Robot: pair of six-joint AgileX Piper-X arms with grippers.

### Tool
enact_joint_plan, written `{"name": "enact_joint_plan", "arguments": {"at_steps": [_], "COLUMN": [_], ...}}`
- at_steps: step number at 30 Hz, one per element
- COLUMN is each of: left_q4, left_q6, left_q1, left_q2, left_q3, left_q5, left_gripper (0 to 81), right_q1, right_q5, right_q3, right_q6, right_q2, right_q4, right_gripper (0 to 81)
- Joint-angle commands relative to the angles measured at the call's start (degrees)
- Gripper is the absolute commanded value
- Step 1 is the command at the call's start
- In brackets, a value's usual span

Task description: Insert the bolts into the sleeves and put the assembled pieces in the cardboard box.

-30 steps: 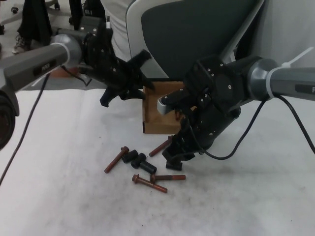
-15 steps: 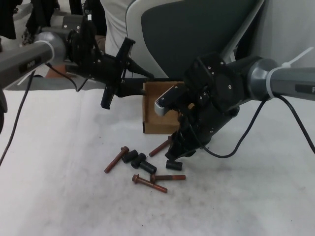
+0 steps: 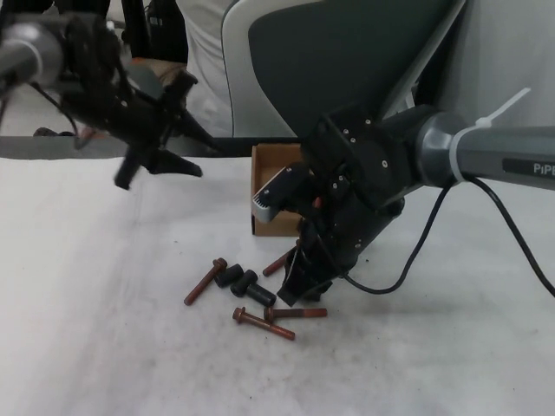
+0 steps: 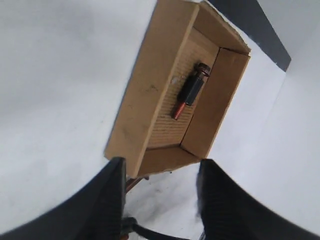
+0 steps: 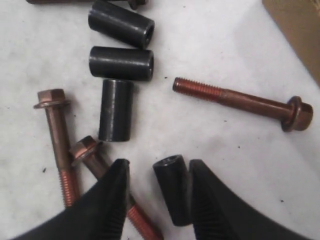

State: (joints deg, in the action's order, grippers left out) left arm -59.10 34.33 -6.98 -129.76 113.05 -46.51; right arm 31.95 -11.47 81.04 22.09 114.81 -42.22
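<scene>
- The cardboard box [image 4: 145, 90] stands at the far edge of the surface [image 3: 104, 329], near its middle. One assembled piece [image 4: 191, 95], a bolt through a sleeve, lies inside it.
- In front of the box I see loose bolts [image 5: 240, 100] and sleeves [image 5: 116, 110] lying together.
- My right gripper [image 5: 159, 167] is low over this group with fingers spread. A single sleeve [image 5: 172, 192] lies between them, not pinched.
- My left gripper [image 4: 161, 165] hangs in the air toward the far left corner, also spread, holding nothing.
</scene>
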Motion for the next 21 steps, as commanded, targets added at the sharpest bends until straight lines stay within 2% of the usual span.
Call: {"name": "enact_joint_plan", "arguments": {"at_steps": [1,6,13,21], "left_q4": [-5.4,-15.0,-22.0,-23.4], "left_q6": [-5.5,-13.6,-24.0,-28.9], "left_q1": [-0.1,-2.3,-7.0,-12.0], "left_q2": [2.2,3.2,4.4,4.7], "left_q3": [0.5,0.5,0.5,0.5], "left_q5": [2.8,8.4,20.4,30.1], "left_gripper": [42.2,42.2,42.2,42.2], "right_q1": [0.0,0.0,0.0,0.0], "right_q5": [0.0,0.5,2.8,3.8], "right_q3": [0.2,0.2,0.2,0.2], "right_q6": [1.4,2.4,3.9,4.0], "right_q2": [0.1,1.2,2.8,2.8], "right_q4": [-0.7,-0.4,-1.0,-3.4], "right_gripper": [37.5,37.5,37.5,37.5]}}
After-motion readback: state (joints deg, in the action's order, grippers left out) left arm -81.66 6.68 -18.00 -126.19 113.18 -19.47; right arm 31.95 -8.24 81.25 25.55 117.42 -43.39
